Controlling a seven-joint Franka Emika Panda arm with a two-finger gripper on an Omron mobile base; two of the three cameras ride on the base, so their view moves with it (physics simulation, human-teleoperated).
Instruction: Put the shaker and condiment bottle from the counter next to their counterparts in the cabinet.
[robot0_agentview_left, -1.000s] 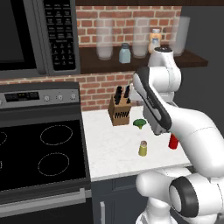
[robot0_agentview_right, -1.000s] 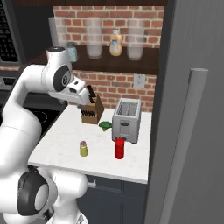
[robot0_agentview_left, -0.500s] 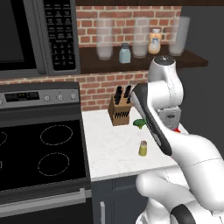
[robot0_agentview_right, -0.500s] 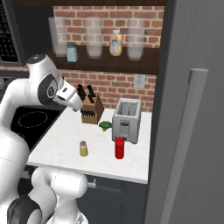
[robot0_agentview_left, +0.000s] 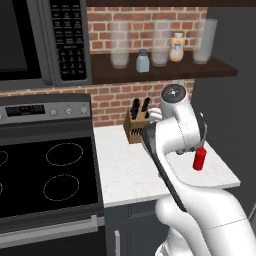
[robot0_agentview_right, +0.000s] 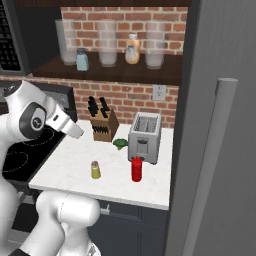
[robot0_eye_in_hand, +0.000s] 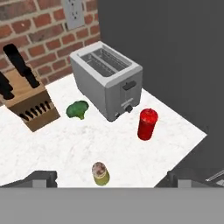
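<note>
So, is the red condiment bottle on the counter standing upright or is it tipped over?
Upright. The condiment bottle stands on its base on the counter, narrower top upward, in front of the toaster.

Even, shadowless-looking rendered light falls over all three views, bright on the white tabletop (robot0_agentview_right: 75, 170) and dimmer in the shelf (robot0_agentview_right: 115, 72) recess, where the dark wood swallows detail. Only faint soft shadows sit under the toaster (robot0_eye_in_hand: 107, 78) and the knife block (robot0_eye_in_hand: 28, 103). The pictures are slightly soft and pixelated throughout, with no glare and no bending at the edges.
</note>
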